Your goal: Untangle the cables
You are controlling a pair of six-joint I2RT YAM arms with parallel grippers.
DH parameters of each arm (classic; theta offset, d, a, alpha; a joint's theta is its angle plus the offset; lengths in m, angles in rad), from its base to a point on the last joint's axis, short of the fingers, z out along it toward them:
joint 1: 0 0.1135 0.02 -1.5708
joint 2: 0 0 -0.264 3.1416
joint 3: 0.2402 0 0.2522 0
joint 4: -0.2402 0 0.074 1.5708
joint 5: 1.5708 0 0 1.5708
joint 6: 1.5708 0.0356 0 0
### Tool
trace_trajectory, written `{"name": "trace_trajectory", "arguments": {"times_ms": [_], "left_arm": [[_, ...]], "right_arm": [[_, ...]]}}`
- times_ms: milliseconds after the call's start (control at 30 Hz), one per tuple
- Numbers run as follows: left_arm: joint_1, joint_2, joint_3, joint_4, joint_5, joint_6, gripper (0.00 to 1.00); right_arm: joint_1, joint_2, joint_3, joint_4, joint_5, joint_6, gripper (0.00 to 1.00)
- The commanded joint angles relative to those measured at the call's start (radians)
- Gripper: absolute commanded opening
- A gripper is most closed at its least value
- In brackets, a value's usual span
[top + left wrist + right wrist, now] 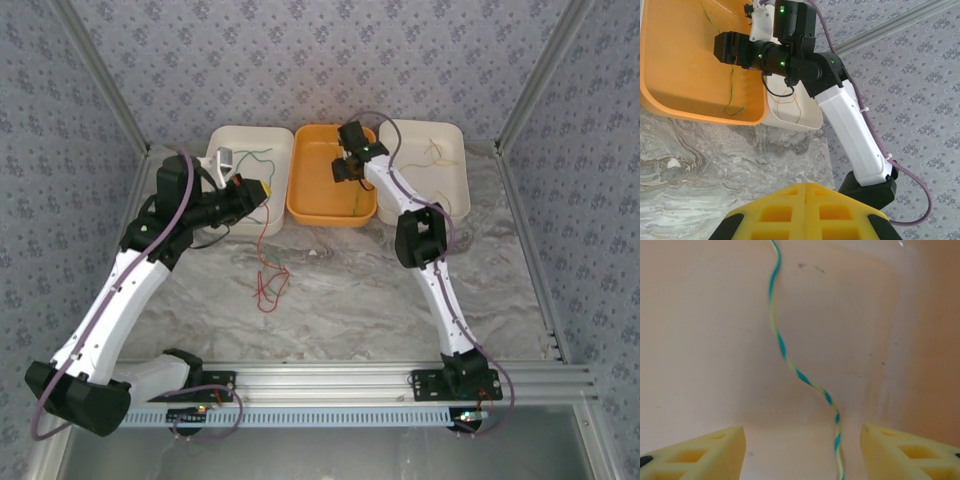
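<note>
Cables are partly cut off: the green-yellow cable is running off-frame between the open right gripper fingers; the red cable is disappearing behind the closed left gripper.

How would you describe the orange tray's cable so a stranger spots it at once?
Find the orange tray, middle of three at the table's far edge. One cable lies inside, below the open right gripper. Unlike the red cable to its left, it is twisted green and yellow.

On the surface's far side the left tray, middle tray and right tray stand in a row, a cable in each. A fourth cable runs from the left claw, at the left tray's near right corner, nearer onto the surface.
</note>
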Motion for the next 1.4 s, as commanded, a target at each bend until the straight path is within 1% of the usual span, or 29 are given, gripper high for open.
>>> {"name": "trace_trajectory", "arguments": {"times_ms": [0, 133, 233, 367, 433, 467, 567, 700, 767, 833, 933, 1033, 1167, 1367], "left_arm": [[0.007, -0.013, -0.007, 0.012, 0.027, 0.024, 0.00], [0.012, -0.016, -0.004, 0.008, 0.033, 0.024, 0.00], [0.016, -0.019, -0.004, 0.008, 0.036, 0.024, 0.00], [0.022, -0.020, -0.007, 0.014, 0.039, 0.022, 0.00], [0.026, -0.023, -0.010, 0.017, 0.042, 0.020, 0.00], [0.029, -0.022, -0.011, 0.017, 0.045, 0.020, 0.00], [0.035, -0.024, -0.012, 0.019, 0.051, 0.017, 0.00], [0.038, -0.029, -0.014, 0.021, 0.056, 0.015, 0.00], [0.041, -0.032, -0.016, 0.019, 0.056, 0.015, 0.00], [0.045, -0.034, -0.019, 0.015, 0.057, 0.018, 0.00], [0.053, -0.034, -0.027, 0.015, 0.058, 0.018, 0.00], [0.055, -0.027, -0.032, 0.027, 0.061, 0.013, 0.00], [0.055, -0.013, -0.032, 0.040, 0.065, 0.014, 0.00], [0.055, 0.031, -0.038, 0.093, 0.095, -0.008, 0.00]], "right_arm": [[-0.016, 0.043, 0.055, -0.034, -0.017, 0.016, 0.65], [-0.017, 0.095, 0.129, -0.061, -0.030, 0.030, 0.64], [-0.020, 0.102, 0.134, -0.055, -0.043, 0.044, 0.62], [-0.022, 0.112, 0.134, -0.056, -0.098, 0.063, 0.52], [-0.018, 0.114, 0.139, -0.066, -0.104, 0.061, 0.47], [-0.018, 0.115, 0.139, -0.068, -0.105, 0.059, 0.42], [-0.016, 0.116, 0.139, -0.071, -0.106, 0.057, 0.21], [-0.008, 0.108, 0.134, -0.072, -0.087, 0.041, 0.00], [0.005, 0.086, 0.107, -0.055, -0.071, 0.015, 0.00], [0.021, 0.035, 0.040, -0.014, -0.055, -0.006, 0.00], [0.040, -0.122, -0.163, 0.124, -0.025, -0.017, 0.00], [0.039, -0.264, -0.287, 0.206, -0.002, -0.007, 0.00], [0.019, -0.408, -0.364, 0.226, 0.001, -0.008, 0.00], [-0.054, -0.565, -0.436, 0.207, -0.016, 0.017, 0.00]]}}
